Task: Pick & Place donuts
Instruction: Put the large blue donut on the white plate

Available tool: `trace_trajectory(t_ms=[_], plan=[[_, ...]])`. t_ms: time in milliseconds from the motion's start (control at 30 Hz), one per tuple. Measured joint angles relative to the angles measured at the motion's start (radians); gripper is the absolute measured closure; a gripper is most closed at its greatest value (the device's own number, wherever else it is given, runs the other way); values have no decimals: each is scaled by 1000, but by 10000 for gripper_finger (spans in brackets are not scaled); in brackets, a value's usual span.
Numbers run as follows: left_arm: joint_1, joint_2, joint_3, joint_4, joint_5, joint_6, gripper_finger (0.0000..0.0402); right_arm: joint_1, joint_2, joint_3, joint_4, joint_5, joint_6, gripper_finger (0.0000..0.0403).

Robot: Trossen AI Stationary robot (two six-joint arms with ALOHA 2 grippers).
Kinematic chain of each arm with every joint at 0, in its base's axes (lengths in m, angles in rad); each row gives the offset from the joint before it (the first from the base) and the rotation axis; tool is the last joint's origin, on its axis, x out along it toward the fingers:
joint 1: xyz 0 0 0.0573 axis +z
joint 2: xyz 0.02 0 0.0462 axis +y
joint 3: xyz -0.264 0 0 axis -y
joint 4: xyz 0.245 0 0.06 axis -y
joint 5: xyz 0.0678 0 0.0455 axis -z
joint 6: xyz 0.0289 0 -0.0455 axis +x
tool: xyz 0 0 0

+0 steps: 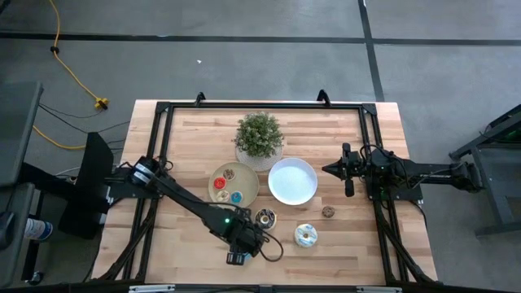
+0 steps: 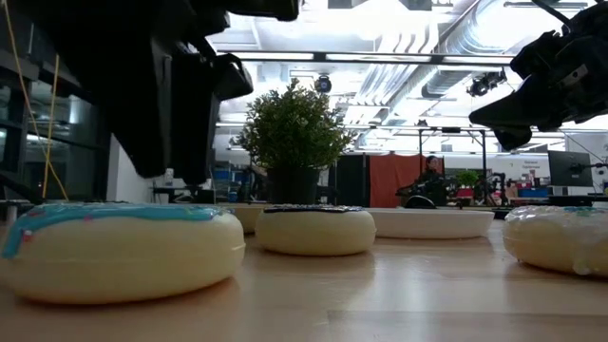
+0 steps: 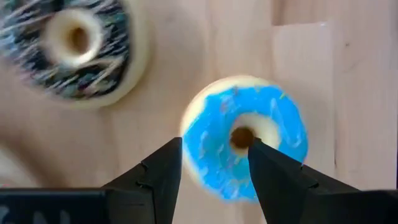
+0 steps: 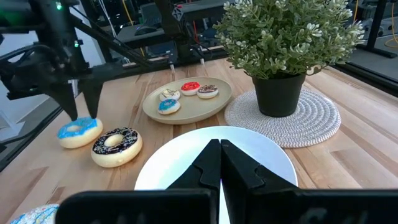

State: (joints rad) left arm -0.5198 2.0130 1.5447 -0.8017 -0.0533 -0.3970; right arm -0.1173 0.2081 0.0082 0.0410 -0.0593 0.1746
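The left gripper (image 3: 214, 165) is partly open just above the blue donut (image 3: 245, 137) on the wooden tabletop's (image 1: 350, 236) front edge; the right gripper (image 4: 220, 163) is closed, empty.

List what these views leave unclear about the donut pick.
- Blue donut: hidden under the left arm in the high view; left wrist view shows one finger at its hole but not whether the fingers touch it.
- Small donut: too small to tell its icing.
- Plate donuts: hidden behind nearer donuts in the low view.

No legible text anywhere (signs too blurred).
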Motion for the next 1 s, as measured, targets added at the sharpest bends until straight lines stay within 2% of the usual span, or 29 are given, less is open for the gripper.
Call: trace_trajectory(t_ms=[200, 367, 1000], plan=[[-5, 27, 0, 21, 10, 13, 225, 0, 0, 0, 1, 0, 0, 402], [-4, 34, -1, 21, -41, 37, 225, 0, 0, 0, -2, 0, 0, 402], [-4, 75, -2, 39, -29, 58, 224, 0, 1, 0, -2, 0, 0, 402]])
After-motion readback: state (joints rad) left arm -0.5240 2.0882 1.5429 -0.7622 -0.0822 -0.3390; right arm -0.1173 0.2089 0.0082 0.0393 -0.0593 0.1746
